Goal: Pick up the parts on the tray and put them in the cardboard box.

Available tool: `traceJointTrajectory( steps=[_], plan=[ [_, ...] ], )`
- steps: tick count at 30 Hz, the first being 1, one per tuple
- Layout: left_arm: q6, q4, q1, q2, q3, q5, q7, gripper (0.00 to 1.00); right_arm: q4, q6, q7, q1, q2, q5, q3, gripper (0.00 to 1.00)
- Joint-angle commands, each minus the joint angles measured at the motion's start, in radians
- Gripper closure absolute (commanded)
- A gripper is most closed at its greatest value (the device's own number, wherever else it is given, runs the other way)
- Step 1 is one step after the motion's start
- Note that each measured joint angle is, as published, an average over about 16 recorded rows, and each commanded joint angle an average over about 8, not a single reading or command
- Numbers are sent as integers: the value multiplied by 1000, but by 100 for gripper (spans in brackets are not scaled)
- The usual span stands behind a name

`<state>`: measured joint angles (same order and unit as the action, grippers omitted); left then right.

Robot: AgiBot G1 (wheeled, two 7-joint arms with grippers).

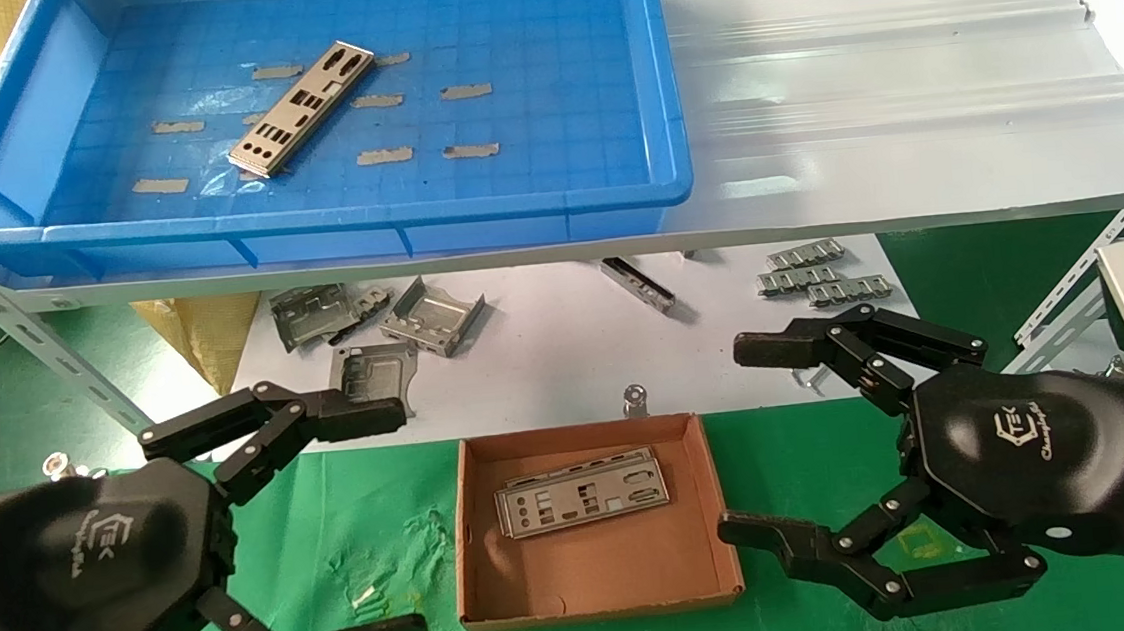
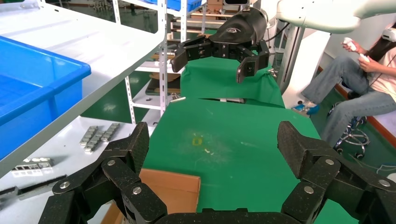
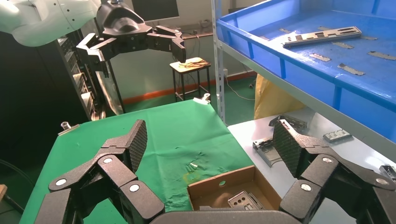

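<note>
One silver-grey punched plate [image 1: 303,108] lies slantwise on the floor of the blue tray [image 1: 669,96] on the upper shelf; it also shows in the right wrist view [image 3: 322,36]. A second plate [image 1: 581,493] lies flat in the cardboard box [image 1: 598,581] on the green cloth, and one end of it shows in the right wrist view [image 3: 243,200]. My left gripper [image 1: 388,520] is open and empty, left of the box. My right gripper [image 1: 744,439] is open and empty, right of the box. Both hang above the cloth.
Bent grey brackets [image 1: 377,328] and small ribbed strips [image 1: 820,278] lie on the white sheet under the shelf, behind the box. Slotted shelf struts [image 1: 32,332] slant down at both sides. A seated person [image 2: 359,84] is beyond the table.
</note>
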<state>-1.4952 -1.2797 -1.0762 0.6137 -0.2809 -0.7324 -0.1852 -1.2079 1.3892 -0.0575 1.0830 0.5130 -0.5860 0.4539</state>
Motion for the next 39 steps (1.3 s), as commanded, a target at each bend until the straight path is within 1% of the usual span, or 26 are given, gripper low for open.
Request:
traceJointTrajectory(
  steps=[1,39],
  plan=[
    [0,0,0,0,0,0,0,0,0,0,0,0,0,0,0,0],
    [0,0,0,0,0,0,0,0,0,0,0,0,0,0,0,0]
  ],
)
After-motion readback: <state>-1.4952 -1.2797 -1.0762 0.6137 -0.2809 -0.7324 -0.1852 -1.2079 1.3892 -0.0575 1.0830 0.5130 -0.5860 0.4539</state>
